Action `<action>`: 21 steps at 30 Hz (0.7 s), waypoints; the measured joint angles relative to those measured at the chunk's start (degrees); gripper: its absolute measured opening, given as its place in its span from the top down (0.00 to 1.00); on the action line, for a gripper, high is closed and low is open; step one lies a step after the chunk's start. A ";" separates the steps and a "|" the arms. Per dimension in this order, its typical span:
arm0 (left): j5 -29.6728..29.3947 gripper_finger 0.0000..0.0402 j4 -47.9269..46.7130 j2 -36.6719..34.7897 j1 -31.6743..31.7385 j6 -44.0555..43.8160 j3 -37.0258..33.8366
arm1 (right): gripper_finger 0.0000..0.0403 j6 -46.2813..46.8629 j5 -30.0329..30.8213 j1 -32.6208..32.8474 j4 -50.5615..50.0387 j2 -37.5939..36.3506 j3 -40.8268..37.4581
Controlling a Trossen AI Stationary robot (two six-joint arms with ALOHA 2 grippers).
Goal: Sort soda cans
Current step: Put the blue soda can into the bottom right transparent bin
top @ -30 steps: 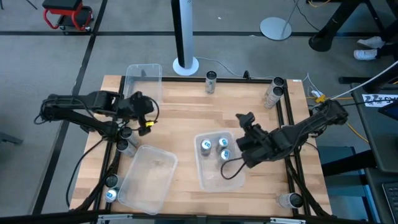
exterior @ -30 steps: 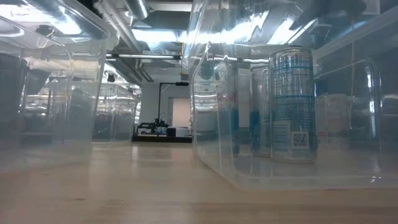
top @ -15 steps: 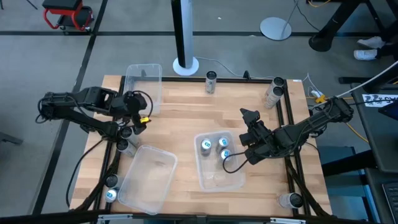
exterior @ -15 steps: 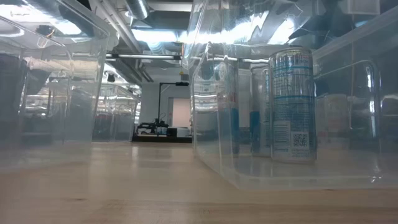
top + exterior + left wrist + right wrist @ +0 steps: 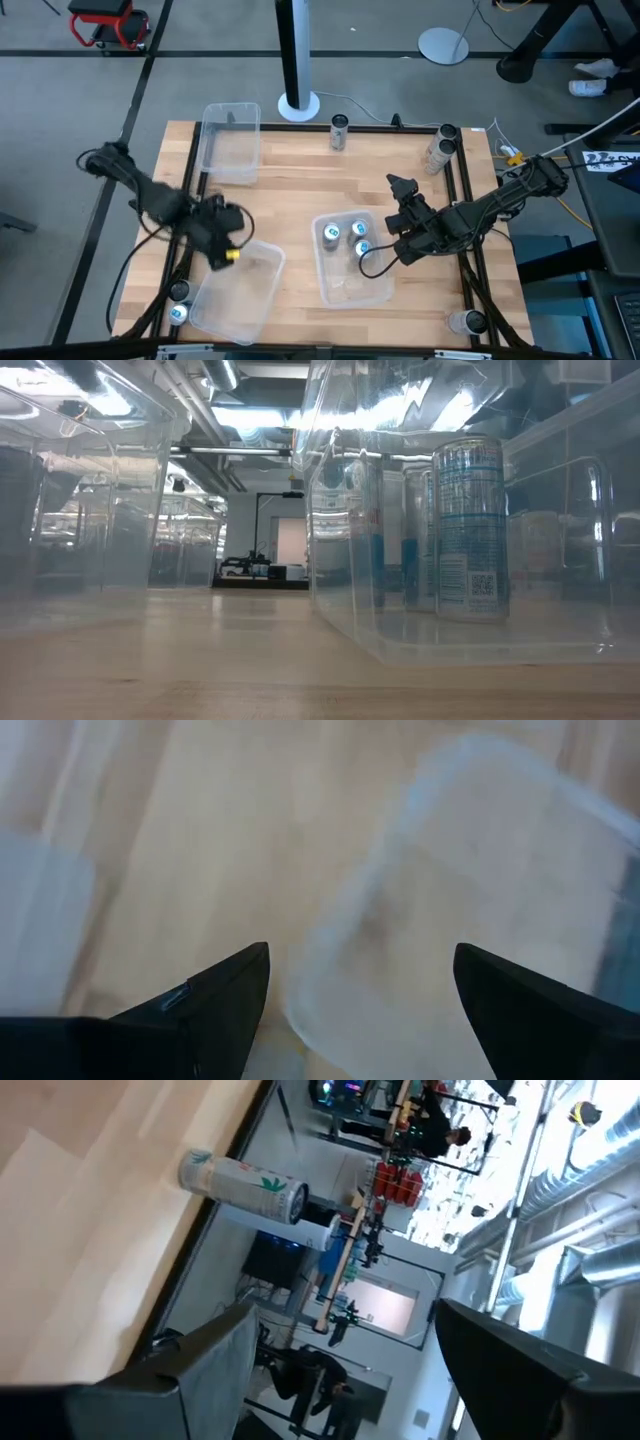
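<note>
- Left gripper (image 5: 222, 238) was motion-blurred in the high view, over the near-left bin's (image 5: 238, 288) far rim; fingers (image 5: 215, 1010) stood spread with nothing between them, blurred bin and wood beyond.
- Low view showed part of the right arm, dark behind the plastic, bin walls and room behind.
- Cans in the middle bin (image 5: 352, 284): three silver cans (image 5: 346, 237) upright, grouped at its far end; the low view showed one clearly (image 5: 470, 530), the others smeared behind the plastic.
- Far-left bin (image 5: 230, 143) looked empty, contents hard to tell through glare.
- Loose cans: one at the far edge (image 5: 340, 131), two at the far-right corner (image 5: 442, 146), one at the near-right corner (image 5: 466, 321) partly cut by the frame rail, two at the near-left edge (image 5: 178, 303) half hidden by cables.
- Right gripper (image 5: 402, 205) hung just right of the middle bin, fingers (image 5: 215, 1370) apart and empty; its wrist view saw a can (image 5: 243, 1183) at the table edge, the room beyond tilted and cluttered.
- Versus a second ago: left arm had swung from near the far-left bin down to the near-left bin; the dark cans by the left rail are no longer made out under it.
- Right arm had pulled slightly right off the middle bin, then held.
- Cans in the bins unchanged.
</note>
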 joint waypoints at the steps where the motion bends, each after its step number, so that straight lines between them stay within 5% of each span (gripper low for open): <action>1: 0.31 0.24 -2.29 2.27 -1.74 -2.38 2.57 | 0.24 0.02 -0.54 0.00 0.04 0.02 0.00; 10: 2.51 0.24 -11.48 17.24 -14.85 -22.20 23.37 | 0.24 0.07 -5.19 0.11 1.60 0.02 0.00; 21: 16.34 0.24 -10.22 23.73 -29.30 -54.26 24.85 | 0.24 0.13 -9.32 0.11 4.92 0.04 0.02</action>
